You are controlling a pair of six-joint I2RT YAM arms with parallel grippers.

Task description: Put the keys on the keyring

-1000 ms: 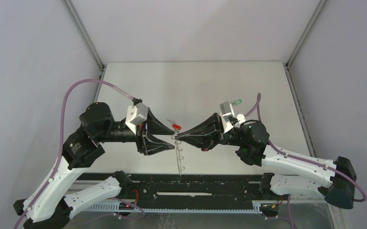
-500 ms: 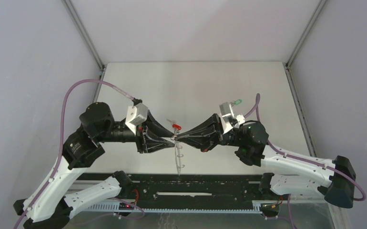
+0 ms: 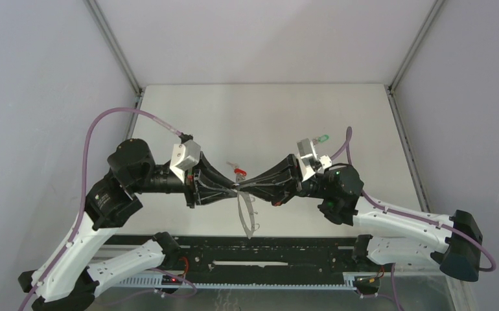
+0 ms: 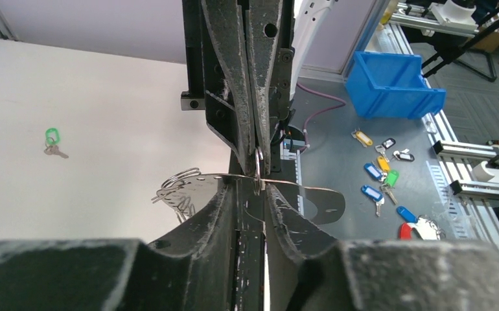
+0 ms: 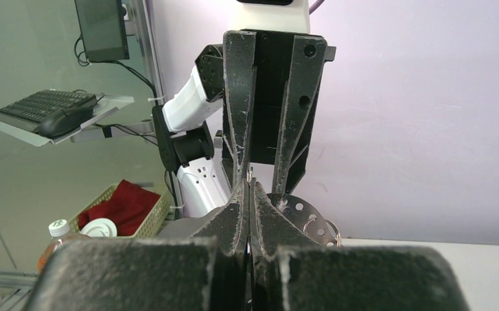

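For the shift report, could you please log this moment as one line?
right pincer: shut on keyring | left pincer: meets it, grip unclear | red key, green key: on table

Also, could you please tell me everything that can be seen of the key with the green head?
The green key is tiny: a bright green plastic head, an oblong loop with an open middle, joined to a short silver metal blade, too small to show teeth. It lies flat on the white table, alone, and only the table touches it. From above it is just a green dot on the table's right half.
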